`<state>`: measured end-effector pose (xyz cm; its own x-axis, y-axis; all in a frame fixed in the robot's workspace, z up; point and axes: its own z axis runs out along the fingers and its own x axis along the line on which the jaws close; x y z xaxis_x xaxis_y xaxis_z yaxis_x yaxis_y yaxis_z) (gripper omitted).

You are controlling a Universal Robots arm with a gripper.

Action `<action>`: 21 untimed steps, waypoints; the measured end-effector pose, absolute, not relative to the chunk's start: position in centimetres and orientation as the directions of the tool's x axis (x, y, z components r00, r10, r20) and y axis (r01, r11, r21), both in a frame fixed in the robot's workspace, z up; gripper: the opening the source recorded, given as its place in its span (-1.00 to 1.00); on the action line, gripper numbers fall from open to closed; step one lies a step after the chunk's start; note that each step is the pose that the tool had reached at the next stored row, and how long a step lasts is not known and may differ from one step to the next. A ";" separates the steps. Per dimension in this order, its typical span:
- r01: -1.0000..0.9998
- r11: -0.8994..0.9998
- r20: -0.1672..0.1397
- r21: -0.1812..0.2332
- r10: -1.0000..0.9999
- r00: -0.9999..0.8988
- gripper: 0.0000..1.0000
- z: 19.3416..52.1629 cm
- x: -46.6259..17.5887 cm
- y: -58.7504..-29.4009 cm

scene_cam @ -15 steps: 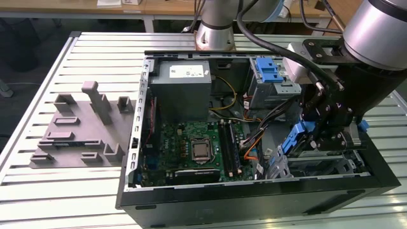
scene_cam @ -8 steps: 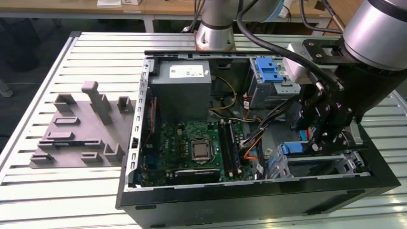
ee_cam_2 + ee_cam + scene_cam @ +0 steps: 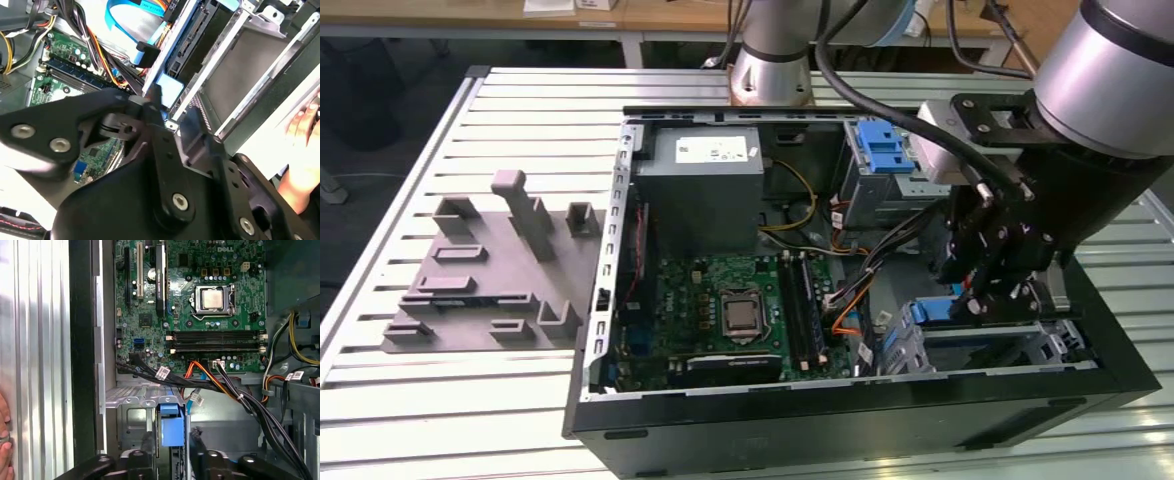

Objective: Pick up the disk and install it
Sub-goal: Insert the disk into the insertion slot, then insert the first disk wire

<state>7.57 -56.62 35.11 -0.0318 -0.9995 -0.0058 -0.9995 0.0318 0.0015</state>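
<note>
Closing gripper around disk [image 3: 170, 427] edge-on, not yet down to disk's width, partway down in drive cage [image 3: 127, 415] by motherboard [image 3: 200, 315]. Probably rigid, fairly heavy, shock-sensitive, slick; best gripped across long side edges, not flat faces.

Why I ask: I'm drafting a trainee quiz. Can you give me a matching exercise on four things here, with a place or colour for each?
1 the disk
2 motherboard
3 power supply
4 grey fixture

A on the table beside the case
B green
C between the jaws
D bears a white sticker

Pairs: 1-C, 2-B, 3-D, 4-A
</note>
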 end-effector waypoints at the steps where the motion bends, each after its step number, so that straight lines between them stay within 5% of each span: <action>1: -0.999 0.032 -0.006 0.002 -0.999 -0.032 -0.27 35.0 7.6 -56.6; 4: -0.999 0.032 -0.005 0.002 -0.999 -0.032 -0.39 35.0 7.6 -56.6; 5: -0.999 0.032 -0.006 0.002 -0.999 -0.032 -0.62 35.0 7.6 -56.6; 7: -0.999 0.032 -0.006 0.002 -0.999 -0.032 -0.74 35.0 7.6 -56.6; 21: -0.999 0.032 -0.006 0.001 -0.999 -0.032 -0.79 35.0 7.6 -56.6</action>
<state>7.58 -56.62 34.95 -0.0318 -0.9995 -0.0058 -0.9995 0.0318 0.0015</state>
